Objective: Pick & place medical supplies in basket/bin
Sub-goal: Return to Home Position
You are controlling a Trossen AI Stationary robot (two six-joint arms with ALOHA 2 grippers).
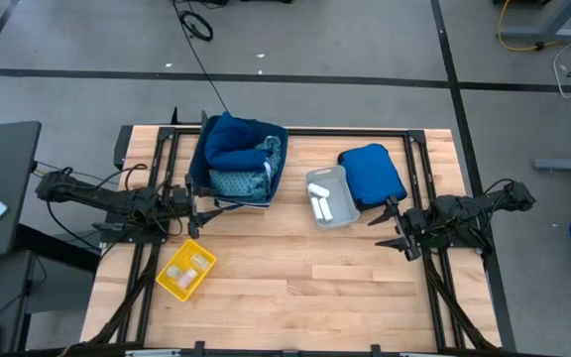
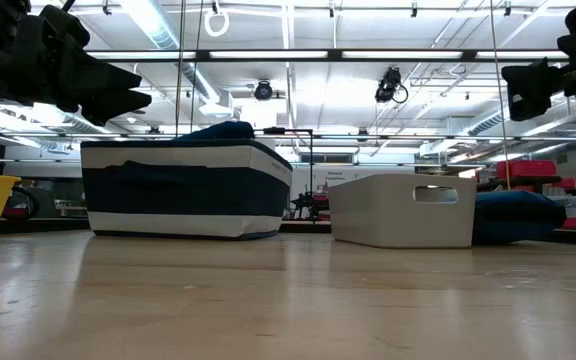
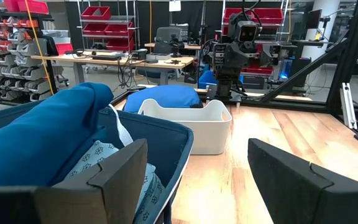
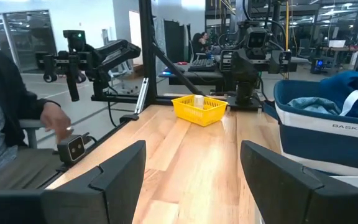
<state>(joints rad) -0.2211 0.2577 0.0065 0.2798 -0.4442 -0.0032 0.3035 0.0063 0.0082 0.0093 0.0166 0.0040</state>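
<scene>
The navy soft-walled bin (image 1: 241,159) stands at the table's far left-centre, with a dark navy garment (image 1: 234,139) and a light blue patterned garment (image 1: 251,178) lying inside it. The light grey tray (image 1: 331,195) holds white rolls (image 1: 318,198). The yellow tray (image 1: 186,269) holds small whitish cylinders. My left gripper (image 1: 198,206) hovers open beside the bin's near left corner. My right gripper (image 1: 387,230) hovers open near the grey tray's right side. In the wrist views, both the left gripper (image 3: 197,180) and the right gripper (image 4: 194,180) are empty.
A royal-blue puffy bundle (image 1: 372,174) lies right of the grey tray. A black frame borders the table's far edge and sides. A person (image 4: 5,112) sits beyond the table's near edge in the right wrist view. Bare wood (image 1: 305,278) spans the near middle.
</scene>
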